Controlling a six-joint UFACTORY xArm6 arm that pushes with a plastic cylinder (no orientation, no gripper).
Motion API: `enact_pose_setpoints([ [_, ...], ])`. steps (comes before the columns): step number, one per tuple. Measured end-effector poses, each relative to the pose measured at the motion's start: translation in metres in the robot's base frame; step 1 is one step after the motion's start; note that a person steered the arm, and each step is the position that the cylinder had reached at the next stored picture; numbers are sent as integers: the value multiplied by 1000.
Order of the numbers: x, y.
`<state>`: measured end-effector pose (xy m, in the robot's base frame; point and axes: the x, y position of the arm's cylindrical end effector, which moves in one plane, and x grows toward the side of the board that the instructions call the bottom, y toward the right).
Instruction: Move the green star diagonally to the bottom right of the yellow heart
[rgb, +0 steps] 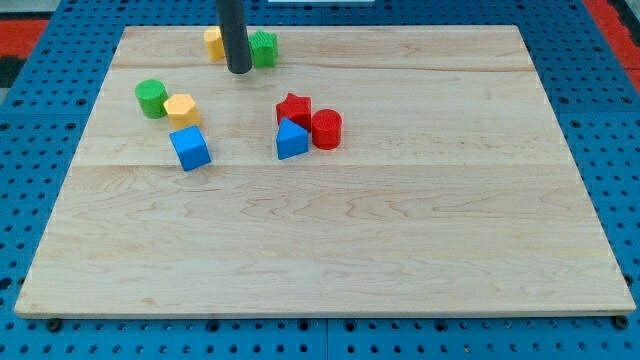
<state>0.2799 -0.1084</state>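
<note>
The green star (264, 48) lies near the view's top, left of centre on the wooden board (400, 250). The yellow heart (213, 42) lies just to its left, partly hidden by the rod. My tip (239, 71) rests on the board between the two, slightly below them, close to both blocks.
A green cylinder (152, 98), a yellow hexagon (182, 108) and a blue cube (190, 148) sit at the left. A red star (294, 108), a blue triangle (291, 140) and a red cylinder (326, 129) cluster near the centre.
</note>
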Motion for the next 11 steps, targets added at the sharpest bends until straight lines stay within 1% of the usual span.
enact_pose_setpoints([
  [1, 6, 14],
  [2, 16, 65],
  [3, -24, 87],
  [4, -56, 94],
  [5, -67, 97],
  [6, -67, 95],
  [7, -67, 56],
  [8, -67, 56],
  [9, -47, 56],
  [10, -15, 64],
  [11, -8, 121],
])
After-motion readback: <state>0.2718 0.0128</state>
